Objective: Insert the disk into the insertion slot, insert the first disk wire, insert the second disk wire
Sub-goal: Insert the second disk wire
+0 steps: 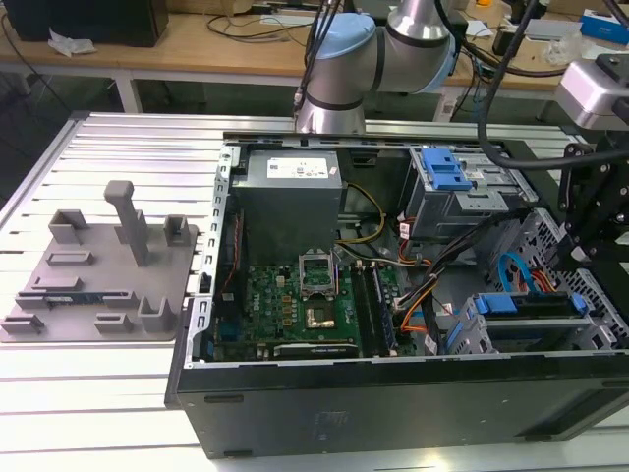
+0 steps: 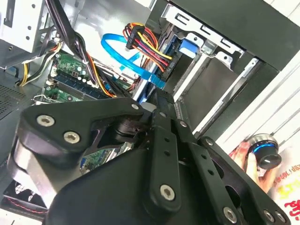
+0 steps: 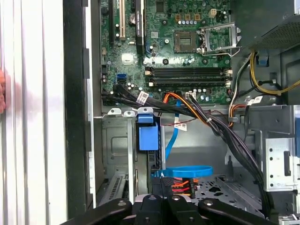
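Note:
The disk [image 1: 521,304], in its blue caddy, sits inside the insertion slot [image 1: 470,336] of the low grey cage at the exterior view's right. Its blue caddy tab [image 3: 148,135] shows in both wrist views [image 2: 187,47]. A bundle of coloured wires [image 2: 143,43] runs to a black plug at the disk's rear edge. A flat blue wire [image 2: 119,49] loops down to the disk's rear edge. My gripper [image 2: 158,99] hangs over the disk's rear edge [image 1: 570,258], fingers close together.
The motherboard [image 3: 187,42] lies beyond the cage, and black cable bundles [image 3: 225,131] cross beside it. A taller cage with a blue latch [image 1: 447,175] stands behind. A person's hand [image 2: 244,157] rests on a round knob outside the case. A grey fixture plate [image 1: 98,265] lies at the exterior view's left.

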Controlling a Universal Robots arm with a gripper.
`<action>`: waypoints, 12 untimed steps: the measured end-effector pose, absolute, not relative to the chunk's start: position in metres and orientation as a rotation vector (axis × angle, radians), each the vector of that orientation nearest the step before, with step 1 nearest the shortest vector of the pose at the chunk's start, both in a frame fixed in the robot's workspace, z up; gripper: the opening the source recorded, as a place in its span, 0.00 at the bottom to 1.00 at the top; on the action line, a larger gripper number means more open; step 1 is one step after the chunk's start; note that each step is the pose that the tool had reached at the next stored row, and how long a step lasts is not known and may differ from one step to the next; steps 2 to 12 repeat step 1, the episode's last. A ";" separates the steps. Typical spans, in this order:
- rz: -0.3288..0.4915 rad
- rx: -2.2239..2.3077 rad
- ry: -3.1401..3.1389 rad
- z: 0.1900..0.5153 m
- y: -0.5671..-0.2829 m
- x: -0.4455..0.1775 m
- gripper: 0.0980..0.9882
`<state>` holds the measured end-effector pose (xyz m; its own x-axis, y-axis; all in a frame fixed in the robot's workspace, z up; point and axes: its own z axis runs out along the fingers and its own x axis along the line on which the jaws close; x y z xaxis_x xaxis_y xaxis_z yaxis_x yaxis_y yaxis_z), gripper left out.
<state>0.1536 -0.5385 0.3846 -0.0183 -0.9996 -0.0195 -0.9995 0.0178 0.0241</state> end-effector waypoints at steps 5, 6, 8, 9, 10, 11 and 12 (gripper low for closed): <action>-0.048 2.199 -2.239 0.385 -0.539 0.153 0.01; -0.048 2.199 -2.239 0.385 -0.539 0.153 0.01; -0.048 2.199 -2.239 0.385 -0.539 0.153 0.01; -0.048 2.199 -2.239 0.385 -0.539 0.153 0.01; -0.048 2.199 -2.239 0.385 -0.539 0.153 0.01; -0.048 2.199 -2.239 0.385 -0.539 0.153 0.01; -0.048 2.199 -2.239 0.385 -0.539 0.153 0.01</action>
